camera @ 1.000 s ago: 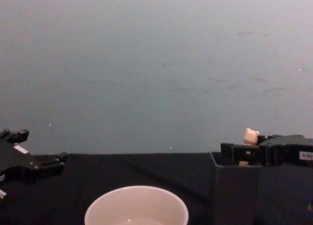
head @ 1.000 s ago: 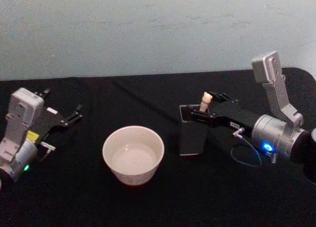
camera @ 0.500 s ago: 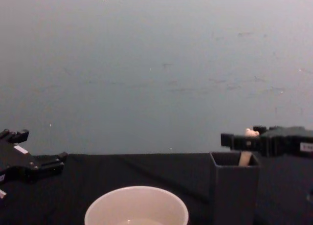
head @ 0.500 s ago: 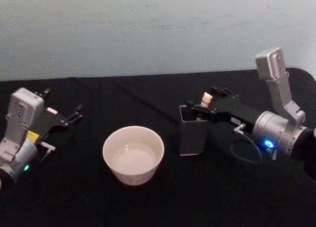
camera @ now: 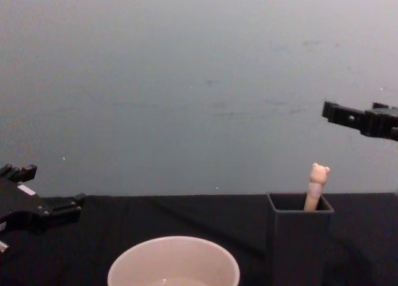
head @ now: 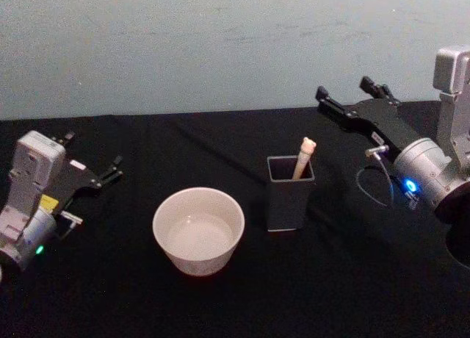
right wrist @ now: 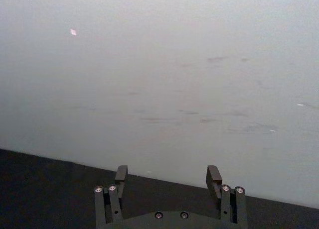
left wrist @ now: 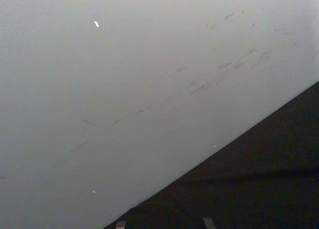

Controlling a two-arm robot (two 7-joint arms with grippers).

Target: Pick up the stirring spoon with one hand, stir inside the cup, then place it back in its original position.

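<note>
Black table point(head: 220, 308) carries one cup point(head: 198, 230), one holder point(head: 289, 192) with one stirring spoon point(head: 302, 159); right pincer point(head: 351, 94) spread, empty.

Silver-grey arms carry black forked tools, the right tool point(head: 352, 95) with a blue light and thin looped cable.

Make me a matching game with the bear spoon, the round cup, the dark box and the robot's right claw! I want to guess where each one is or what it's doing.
Things:
1. stirring spoon
2. cup
3. holder box
4. right gripper

Places or states:
A. raised in the air, open, holding nothing
B. leaning inside the dark box, bear head poking out
C. on the black table, on the cup's right
D. cream and round, between the two arms

Pairs: 1-B, 2-D, 3-C, 4-A
</note>
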